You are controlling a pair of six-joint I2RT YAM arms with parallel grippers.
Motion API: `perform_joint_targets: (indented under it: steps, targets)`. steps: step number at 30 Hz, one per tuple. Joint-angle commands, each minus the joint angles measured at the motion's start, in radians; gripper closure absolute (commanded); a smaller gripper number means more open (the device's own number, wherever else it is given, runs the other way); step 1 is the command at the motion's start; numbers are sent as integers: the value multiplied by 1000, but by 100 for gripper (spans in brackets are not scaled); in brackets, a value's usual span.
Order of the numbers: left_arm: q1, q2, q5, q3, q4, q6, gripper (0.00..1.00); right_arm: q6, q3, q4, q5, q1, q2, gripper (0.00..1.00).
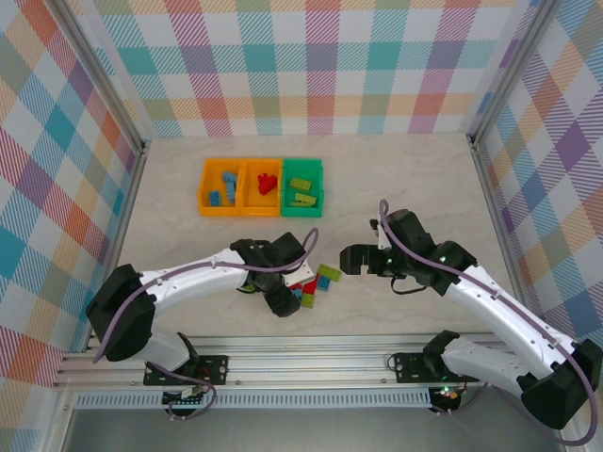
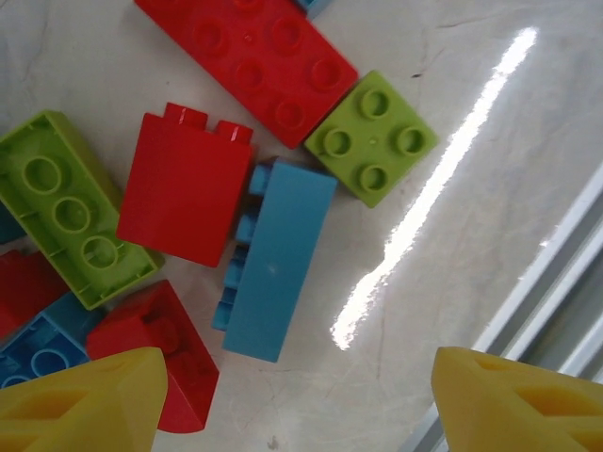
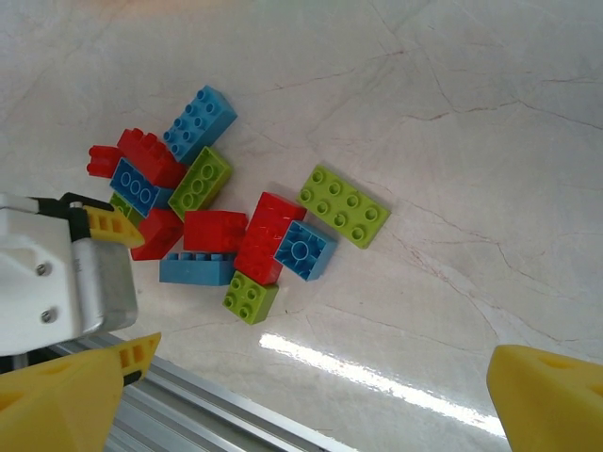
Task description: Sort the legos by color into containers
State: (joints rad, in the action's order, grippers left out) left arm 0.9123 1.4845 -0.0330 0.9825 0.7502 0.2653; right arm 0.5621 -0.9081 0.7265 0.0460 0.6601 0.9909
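As the three containers in the upper centre of the top view already hold bricks, the sort is judged to be partly done. The left orange bin (image 1: 219, 213) holds blue pieces, the middle orange bin (image 1: 261, 211) holds red pieces, and the green bin (image 1: 303, 212) holds lime pieces. Each holds only a few, and no stray colour can be made out in any of them. The pile of legos (image 3: 236, 221) lies on the table (image 3: 452, 113), in the lower centre of the top view and well apart from the bins. It counts roughly a dozen bricks in blue, red and lime, several touching or overlapping. This pile is the work left, probably more than half of the task. The left gripper (image 2: 300, 377) hangs directly over the pile with its jaws spread wide and nothing between them. A blue brick (image 2: 273, 259) lying on its side sits just above the gap in the left wrist view, with a red brick (image 2: 188, 188) touching its left flank. The right gripper (image 3: 320, 386) stands beside the pile, likewise wide open and empty.
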Motion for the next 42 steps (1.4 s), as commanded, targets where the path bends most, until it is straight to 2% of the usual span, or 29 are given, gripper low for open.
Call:
perform_joint_targets:
  steps: [1,15,18,21,25,28,32,35,39,42]
  targets:
    - [10,14,85,23,-22,-37,28,12,-7,5,18,-6,-11,0]
    - [11,120,0,4,-43,-37,38,17,1,1,12,-7,-26,0]
    - [19,164,26,7,-27,-41,40,18,2,2,11,-7,-28,0]
    - [25,178,43,4,-35,-42,46,20,4,1,10,-7,-29,0]
    - [25,179,24,13,-41,-43,63,21,2,6,5,-7,-31,0]
    - [25,166,19,12,-30,-40,68,22,-2,10,-2,-7,-34,0]
    - [25,91,7,21,-6,-33,76,24,-6,11,-5,-8,-37,0]
    - [19,-31,20,40,9,-38,81,24,-14,11,-2,-9,-34,0]
    - [-68,-194,38,66,-27,-64,78,22,-25,8,0,-8,-33,0]
    - [-220,-242,46,86,-104,-125,78,21,-27,1,0,-8,-32,0]
